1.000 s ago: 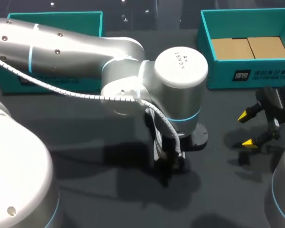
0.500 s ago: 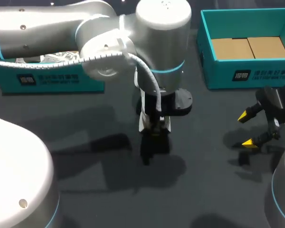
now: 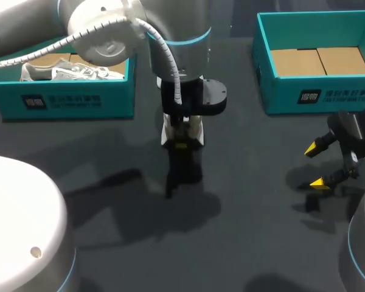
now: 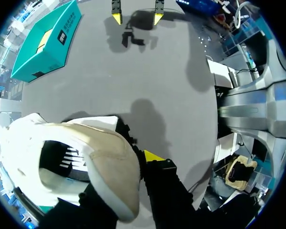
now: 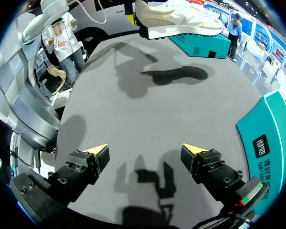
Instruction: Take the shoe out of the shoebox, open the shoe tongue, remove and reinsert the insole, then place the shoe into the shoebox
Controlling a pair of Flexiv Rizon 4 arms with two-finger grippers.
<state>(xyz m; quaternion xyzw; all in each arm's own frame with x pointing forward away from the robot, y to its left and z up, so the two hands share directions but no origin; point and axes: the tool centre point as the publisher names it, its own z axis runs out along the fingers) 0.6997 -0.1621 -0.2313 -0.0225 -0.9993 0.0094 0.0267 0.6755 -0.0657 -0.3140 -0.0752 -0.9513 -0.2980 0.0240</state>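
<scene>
Shoe (image 4: pixel 86 162) hangs by its collar, pinched between the left gripper's (image 4: pixel 136 160) fingers; right gripper (image 5: pixel 145 151) hovers well apart, fingers spread, holding nothing.

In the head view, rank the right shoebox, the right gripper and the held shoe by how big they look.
1. right shoebox
2. right gripper
3. shoe, though it is mostly hidden from above, so second and third are unsure.

Bright overhead light, even. Dark table (image 3: pixel 243 243) w/ soft shadows under left arm (image 3: pixel 170 21) & right gripper (image 3: pixel 316 165). Mild sheen on arm shell. Shoe (image 5: pixel 178 19) casts clear shadow in right wrist view.
</scene>
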